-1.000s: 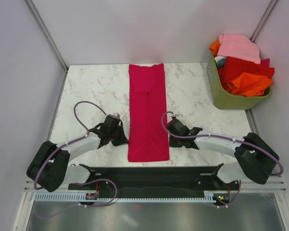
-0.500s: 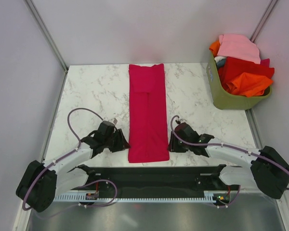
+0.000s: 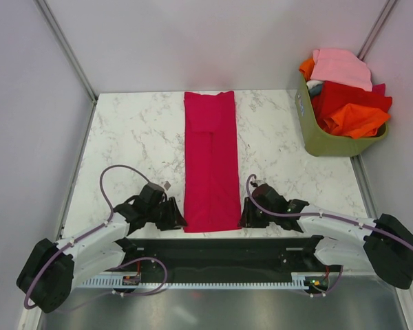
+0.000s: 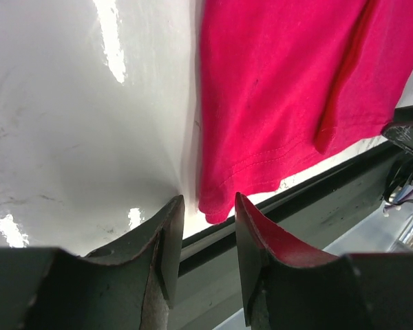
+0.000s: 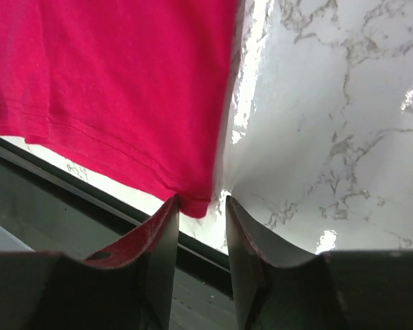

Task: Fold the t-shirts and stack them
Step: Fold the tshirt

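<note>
Both arms have slid back to the tee's (image 3: 210, 165) near corners; left gripper (image 3: 178, 221) and right gripper (image 3: 244, 218) stand narrowly parted, empty. Closing short could miss lower layers.

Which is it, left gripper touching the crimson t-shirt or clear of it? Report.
Cannot tell. In the left wrist view the open left gripper straddles the crimson t-shirt's near corner; one fingertip overlaps the hem, but no contact or gap shows plainly.
</note>
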Controlling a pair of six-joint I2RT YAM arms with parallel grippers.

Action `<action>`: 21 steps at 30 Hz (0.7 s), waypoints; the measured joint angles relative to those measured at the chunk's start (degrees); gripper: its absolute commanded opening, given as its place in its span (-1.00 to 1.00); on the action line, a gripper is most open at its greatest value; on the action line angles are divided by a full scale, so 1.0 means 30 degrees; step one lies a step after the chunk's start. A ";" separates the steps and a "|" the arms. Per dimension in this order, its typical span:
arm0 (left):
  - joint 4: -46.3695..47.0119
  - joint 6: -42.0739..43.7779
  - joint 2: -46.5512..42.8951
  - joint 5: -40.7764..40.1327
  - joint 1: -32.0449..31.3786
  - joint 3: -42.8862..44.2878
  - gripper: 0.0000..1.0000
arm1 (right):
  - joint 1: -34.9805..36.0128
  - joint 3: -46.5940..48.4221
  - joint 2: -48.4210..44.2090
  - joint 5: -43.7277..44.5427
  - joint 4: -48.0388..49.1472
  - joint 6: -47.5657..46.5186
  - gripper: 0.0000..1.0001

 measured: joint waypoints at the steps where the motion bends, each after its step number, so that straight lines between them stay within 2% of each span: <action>1: 0.0015 -0.0080 -0.0029 0.0051 -0.0036 -0.0058 -0.15 | -0.0007 -0.0080 -0.0015 -0.0087 0.0197 0.0015 -0.22; 5: 0.0080 -0.0321 -0.0007 0.0160 -0.0262 -0.0138 -0.21 | 0.0015 -0.0415 0.0087 -0.0321 0.0882 0.0189 -0.51; 6: 0.0102 -0.0364 0.0000 0.0168 -0.0321 -0.0168 -0.23 | 0.0015 -0.0495 0.0087 -0.0357 0.0976 0.0211 -0.68; 9: 0.0124 -0.0488 -0.0007 0.0393 -0.0452 -0.0277 -0.31 | 0.0015 -0.0772 0.0044 -0.0510 0.1195 0.0350 -0.91; 12: 0.0138 -0.0627 -0.0146 0.0576 -0.0495 -0.0466 -0.34 | 0.0015 -0.1005 -0.0189 -0.0605 0.1362 0.0408 -0.99; 13: 0.0168 -0.0656 -0.0175 0.0583 -0.0503 -0.0503 -0.43 | 0.0015 -0.1078 -0.0284 -0.0641 0.1377 0.0415 -0.99; 19: 0.0882 -0.0954 0.0350 0.0976 -0.0525 -0.0765 -0.64 | 0.0015 -0.1202 -0.0481 -0.0714 0.1384 0.0423 -1.00; 21: 0.1173 -0.1064 0.0576 0.1078 -0.0525 -0.0794 -0.83 | 0.0015 -0.1202 -0.0488 -0.0721 0.1384 0.0415 -1.00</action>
